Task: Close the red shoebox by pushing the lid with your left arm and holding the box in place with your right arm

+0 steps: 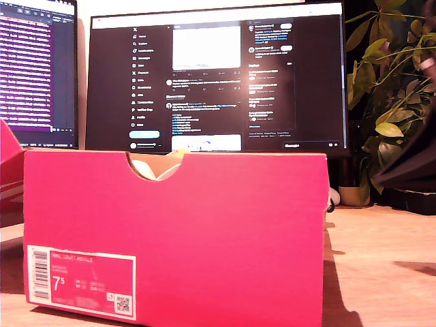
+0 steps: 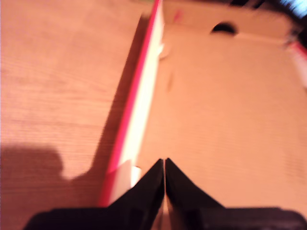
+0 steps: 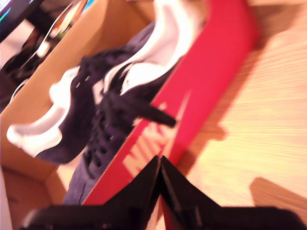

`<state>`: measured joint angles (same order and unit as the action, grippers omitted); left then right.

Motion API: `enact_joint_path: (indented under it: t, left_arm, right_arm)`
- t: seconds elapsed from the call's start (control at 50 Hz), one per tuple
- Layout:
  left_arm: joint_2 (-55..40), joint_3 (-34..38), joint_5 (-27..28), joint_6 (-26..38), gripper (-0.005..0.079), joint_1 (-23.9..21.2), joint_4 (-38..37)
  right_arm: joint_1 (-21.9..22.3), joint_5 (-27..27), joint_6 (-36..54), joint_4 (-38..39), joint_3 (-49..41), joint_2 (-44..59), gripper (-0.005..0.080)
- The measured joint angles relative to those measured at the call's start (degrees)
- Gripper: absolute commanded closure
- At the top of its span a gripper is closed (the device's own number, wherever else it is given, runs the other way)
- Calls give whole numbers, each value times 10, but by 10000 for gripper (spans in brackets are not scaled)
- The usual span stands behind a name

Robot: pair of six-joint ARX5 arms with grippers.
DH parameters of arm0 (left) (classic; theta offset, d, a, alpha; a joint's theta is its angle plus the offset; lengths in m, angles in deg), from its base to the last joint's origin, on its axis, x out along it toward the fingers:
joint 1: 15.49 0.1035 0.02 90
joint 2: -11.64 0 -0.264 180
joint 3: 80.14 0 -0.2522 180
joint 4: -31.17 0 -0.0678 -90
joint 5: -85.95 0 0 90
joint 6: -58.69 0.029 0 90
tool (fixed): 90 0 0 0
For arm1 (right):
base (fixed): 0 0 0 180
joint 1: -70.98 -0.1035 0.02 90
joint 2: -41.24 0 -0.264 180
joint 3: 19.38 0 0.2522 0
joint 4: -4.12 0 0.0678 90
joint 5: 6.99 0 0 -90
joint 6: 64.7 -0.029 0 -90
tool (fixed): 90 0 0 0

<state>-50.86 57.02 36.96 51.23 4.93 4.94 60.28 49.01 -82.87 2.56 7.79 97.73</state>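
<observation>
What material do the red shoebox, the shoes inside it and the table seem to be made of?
Red shoebox: cardboard, matte red outside, plain brown inside in my second wrist view. Shoes: probably dark suede or fabric with pale lining and laces; blur leaves it open. Table: wood or wood-look laminate, with fine visible grain.

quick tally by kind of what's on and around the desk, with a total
red shoebox: 1
shoebox lid, lying open: 1
dark shoes in the box: 2
monitors: 2
potted plant: 1
grippers: 2, my first gripper and my second gripper
Total: 9
</observation>
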Motion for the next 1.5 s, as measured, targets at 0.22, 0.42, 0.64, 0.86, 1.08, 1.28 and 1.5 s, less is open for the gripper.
enact_joint_path:
  t: [0.22, 0.42, 0.64, 0.86, 1.08, 1.28, 1.5]
  left_arm:
    - [-108, -76, 0, 35, 762, 23, -4]
    - [-206, -136, 0, 75, 762, 33, -44]
    - [-280, -140, 2, 99, 762, 33, -59]
    - [-296, -145, 25, 100, 762, 32, -75]
    - [-315, -145, 45, 103, 762, 25, -87]
    - [-315, -158, 87, 107, 762, 31, -85]
    - [-315, -195, 146, 107, 761, 36, -109]
  right_arm:
    - [-32, 0, -8, 47, 0, 61, 764]
    - [-44, 1, -26, 118, 4, 104, 764]
    - [-44, 1, -28, 145, 9, 153, 764]
    - [-58, 1, -28, 172, 31, 204, 764]
    - [-79, 4, -28, 182, 84, 260, 764]
    - [-96, 13, -28, 181, 110, 286, 764]
    - [-96, 13, -13, 169, 112, 285, 764]
